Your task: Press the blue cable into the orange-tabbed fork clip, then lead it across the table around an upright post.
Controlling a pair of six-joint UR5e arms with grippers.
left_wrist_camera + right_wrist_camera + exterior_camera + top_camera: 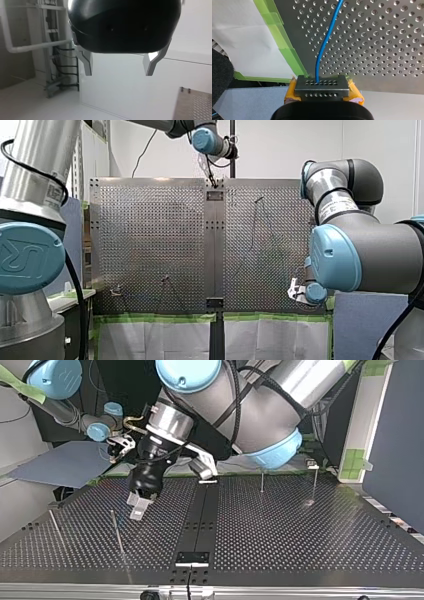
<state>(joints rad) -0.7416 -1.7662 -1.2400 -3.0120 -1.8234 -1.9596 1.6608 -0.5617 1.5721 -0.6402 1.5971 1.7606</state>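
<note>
In the right wrist view the blue cable (324,42) comes out of my right gripper (321,86), whose yellow pads stand wide apart on either side of it, and runs ahead over the perforated plate (387,45). That gripper (296,292) sits at the table's near right edge in the front view. My left gripper (213,181) hangs over the far middle of the table. Its metal fingers (86,62) stand open with nothing between them. A small clip (116,292) sits near the front left; its tab colour is too small to tell. Thin upright posts (262,481) (116,530) stand on the plate.
Further posts (314,482) (55,527) stand near the table's side edges in the top view. A dark centre strip (200,520) splits the perforated table (300,535). Green tape (287,50) lines the edge by my right gripper. My left gripper (139,507) hovers high between two posts.
</note>
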